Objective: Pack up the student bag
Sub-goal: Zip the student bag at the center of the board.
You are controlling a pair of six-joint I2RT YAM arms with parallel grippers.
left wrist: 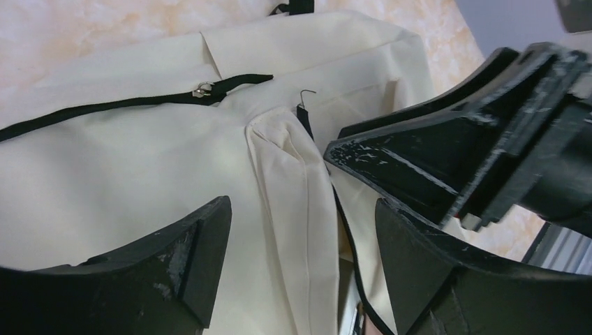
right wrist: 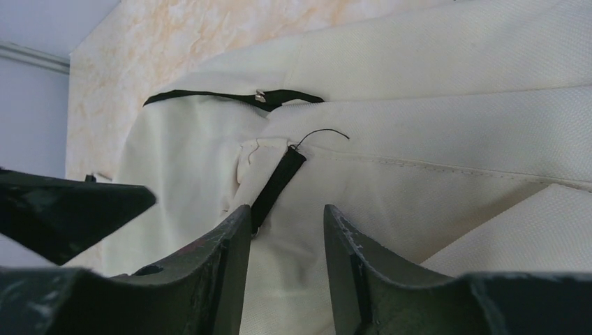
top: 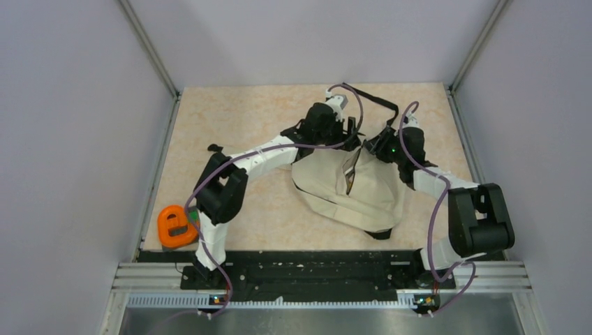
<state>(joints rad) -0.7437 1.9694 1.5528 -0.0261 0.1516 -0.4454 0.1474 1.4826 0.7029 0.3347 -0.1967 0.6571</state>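
The student bag (top: 349, 192), a cream fabric backpack, lies flat in the middle of the table. Both grippers hover at its far top edge, close together. My left gripper (left wrist: 301, 209) is open, its fingers wide apart over a raised fold of cream fabric, touching nothing. My right gripper (right wrist: 286, 213) is open by a narrower gap, over the cloth beside a short black strap tab (right wrist: 279, 178). A black zipper with a metal pull (left wrist: 204, 88) runs across the bag. In the top view the left gripper (top: 352, 132) and right gripper (top: 380, 143) nearly meet.
An orange object (top: 174, 225) sits at the table's near left edge, by the left arm's base. A black strap (top: 377, 101) of the bag trails toward the far edge. Grey walls enclose the table on three sides.
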